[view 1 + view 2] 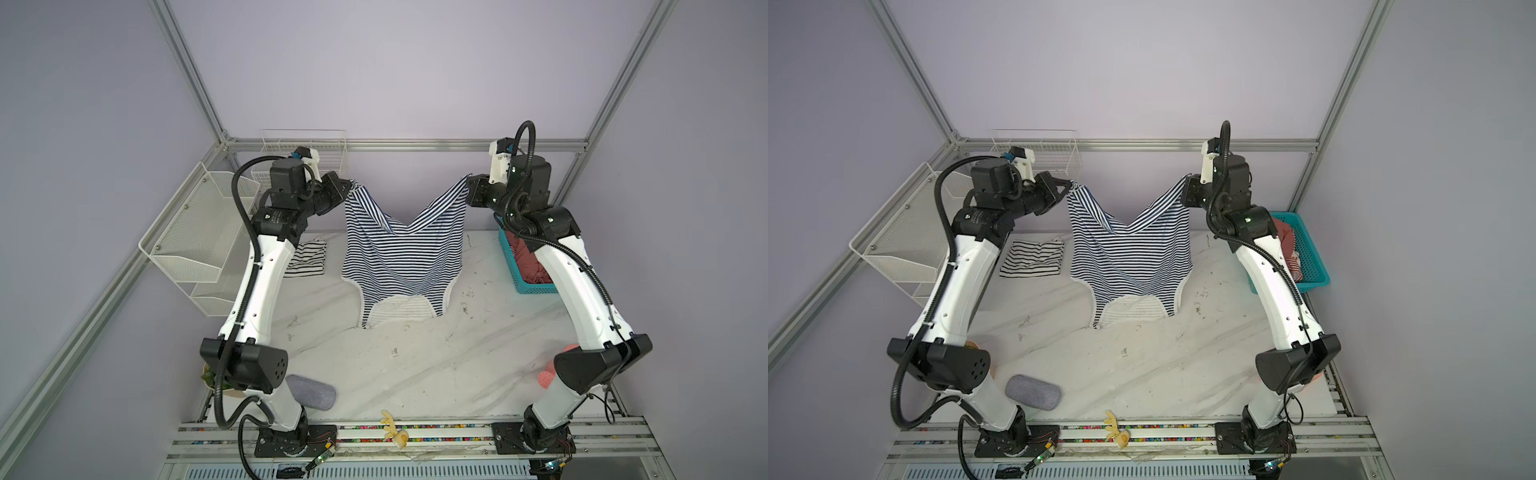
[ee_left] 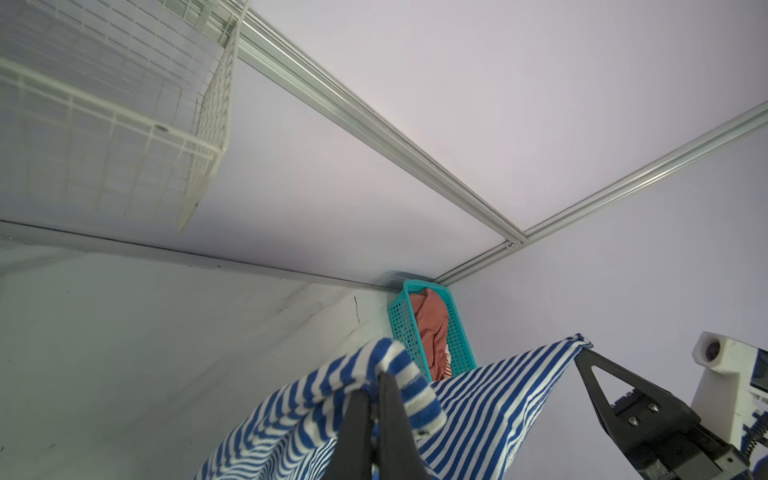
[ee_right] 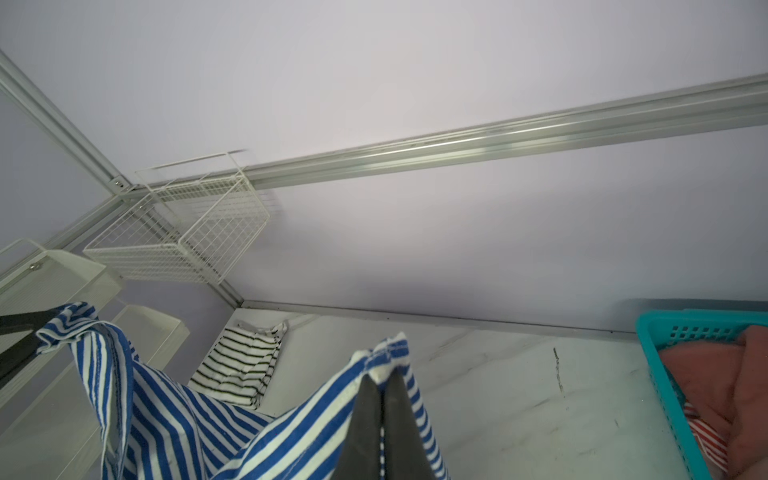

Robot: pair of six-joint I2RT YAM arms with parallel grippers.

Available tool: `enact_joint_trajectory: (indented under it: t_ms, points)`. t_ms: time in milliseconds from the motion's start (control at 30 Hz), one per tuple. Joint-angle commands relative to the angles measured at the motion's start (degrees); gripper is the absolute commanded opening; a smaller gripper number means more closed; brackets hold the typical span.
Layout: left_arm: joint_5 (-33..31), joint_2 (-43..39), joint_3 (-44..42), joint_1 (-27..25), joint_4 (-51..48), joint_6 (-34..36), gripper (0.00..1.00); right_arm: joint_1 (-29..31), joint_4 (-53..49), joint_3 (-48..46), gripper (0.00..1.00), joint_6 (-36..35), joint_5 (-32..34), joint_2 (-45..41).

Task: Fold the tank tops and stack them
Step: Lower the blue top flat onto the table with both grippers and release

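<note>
The navy-and-white striped tank top (image 1: 403,257) (image 1: 1129,257) hangs spread in the air between my two grippers, sagging in the middle, with its white-trimmed strap end down at the marble table (image 1: 415,374). My left gripper (image 1: 351,185) (image 1: 1071,183) (image 2: 376,382) is shut on one upper corner. My right gripper (image 1: 468,180) (image 1: 1185,180) (image 3: 382,376) is shut on the other corner. The white tank top with black stripes (image 1: 307,259) (image 1: 1032,259) (image 3: 241,365) lies folded on the table at the back left, partly behind my left arm.
A teal basket (image 1: 513,270) (image 1: 1316,270) (image 2: 405,324) (image 3: 652,345) with reddish cloths stands at the back right under my right arm. White wire baskets (image 1: 307,145) and a mesh shelf (image 1: 195,232) hang on the frame at the left. A grey pouch (image 1: 311,390) lies at the front left.
</note>
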Motion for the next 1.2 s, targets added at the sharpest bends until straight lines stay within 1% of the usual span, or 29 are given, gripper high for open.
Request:
enact_joint_trajectory:
  t_ms: [0, 100, 167, 233, 267, 333, 433, 500, 533, 600, 667, 800, 900, 967, 1100, 1167]
  points:
    - [6.4, 2.5, 14.2, 1.6, 6.4, -1.8, 0.00, -2.3, 1.2, 10.8, 0.00, 0.3, -5.0, 3.9]
    - [8.9, 4.5, 15.6, 2.1, 15.3, -5.2, 0.00, -3.0, 1.3, 19.2, 0.00, -0.5, -7.2, 8.0]
    - [8.9, 4.9, 15.3, 2.2, 19.3, -5.7, 0.00, -3.3, 1.4, 22.1, 0.00, -1.2, -7.5, 9.2]
    - [10.5, 4.6, 13.2, 2.1, 22.8, -6.3, 0.00, -3.4, 1.7, 21.6, 0.00, -2.1, -7.7, 8.6]
    - [12.0, 3.9, 10.4, 2.1, 24.6, -6.6, 0.00, -3.5, 2.0, 19.6, 0.00, -2.5, -7.8, 7.5]
    - [14.4, 1.0, 1.8, 1.9, 29.7, -6.9, 0.00, -3.5, 3.8, 11.8, 0.00, -3.2, -8.5, 3.8]
    - [15.7, -6.6, -17.3, 1.2, 37.2, -6.3, 0.00, -3.5, 9.2, -6.3, 0.00, -1.9, -9.3, -5.0]
    - [15.1, -12.9, -32.0, 0.4, 41.6, -5.0, 0.00, -3.5, 13.0, -20.8, 0.00, -0.1, -10.4, -12.1]
    - [14.0, -15.8, -37.9, -0.2, 42.1, -4.2, 0.00, -3.4, 14.4, -26.3, 0.00, 1.0, -11.4, -14.9]
    - [11.3, -22.5, -50.2, -1.8, 42.3, -2.1, 0.00, -3.3, 16.0, -38.5, 0.00, 3.3, -12.9, -20.9]
    - [9.6, -27.3, -60.0, -3.8, 41.9, -1.5, 0.00, -3.2, 15.7, -47.9, 0.00, 5.6, -13.6, -25.9]
    - [5.6, -35.2, -75.4, -8.2, 36.7, -1.6, 0.00, -2.7, 12.5, -63.0, 0.00, 10.5, -16.5, -32.4]
    - [0.9, -41.8, -84.0, -11.3, 32.4, -3.0, 0.00, -2.5, 7.5, -69.4, 0.00, 11.9, -15.7, -35.4]
    - [-1.4, -46.3, -88.0, -12.7, 29.2, -4.3, 0.00, -2.5, 4.8, -72.0, 0.00, 12.6, -15.2, -37.1]
    - [-4.2, -54.9, -93.6, -14.5, 21.1, -6.8, 0.00, -2.4, -1.0, -74.2, 0.00, 13.5, -16.6, -39.0]
    - [-5.2, -58.6, -95.5, -14.9, 17.5, -8.0, 0.04, -2.3, -3.3, -75.0, 0.00, 13.4, -16.6, -39.7]
